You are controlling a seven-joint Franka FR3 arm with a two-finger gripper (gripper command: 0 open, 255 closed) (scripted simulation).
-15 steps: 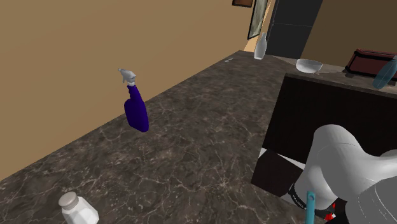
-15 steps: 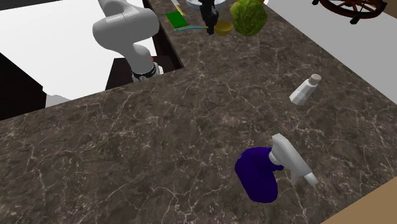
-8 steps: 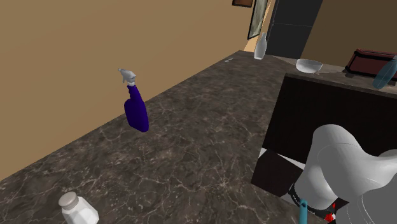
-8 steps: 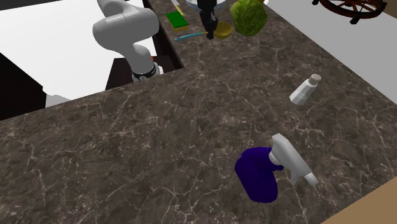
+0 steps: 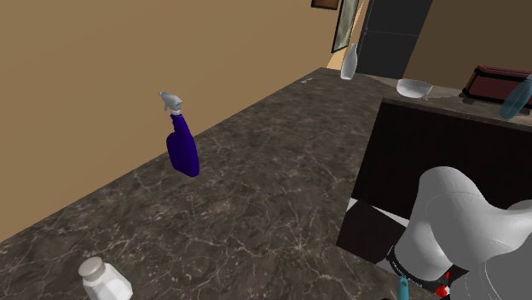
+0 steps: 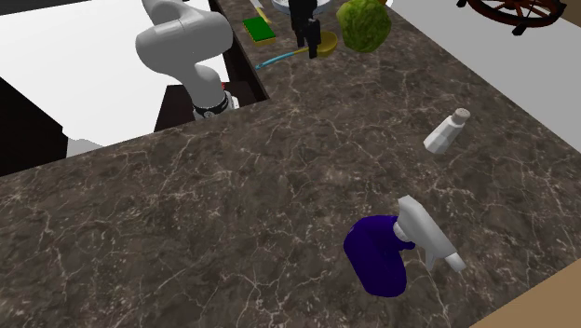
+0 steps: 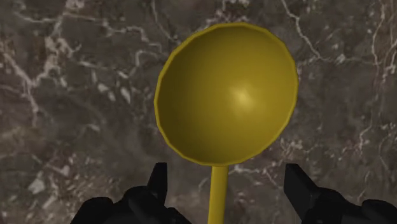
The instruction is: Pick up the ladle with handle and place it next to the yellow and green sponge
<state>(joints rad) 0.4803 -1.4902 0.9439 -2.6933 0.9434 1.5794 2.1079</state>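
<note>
Wrist view: the end effector [image 7: 226,172] hangs over the yellow ladle [image 7: 226,92], which lies bowl-up on the dark marbled surface [image 7: 76,95]. Its fingers [image 7: 159,181] stand wide apart on either side of the thin neck below the bowl. Neither touches the neck, so the ladle is not held.

In the second exterior view the ladle's teal handle [image 6: 277,60] lies near the yellow and green sponge [image 6: 261,30] without touching it.

Probable faults:
- Closing on the narrow, rounded neck may let it roll or pivot, with the long handle acting as a lever.
- A low approach may drive a fingertip into the bowl rim and skid the ladle.
- A swinging handle may knock the sponge or the green leafy object [image 6: 363,25].
</note>
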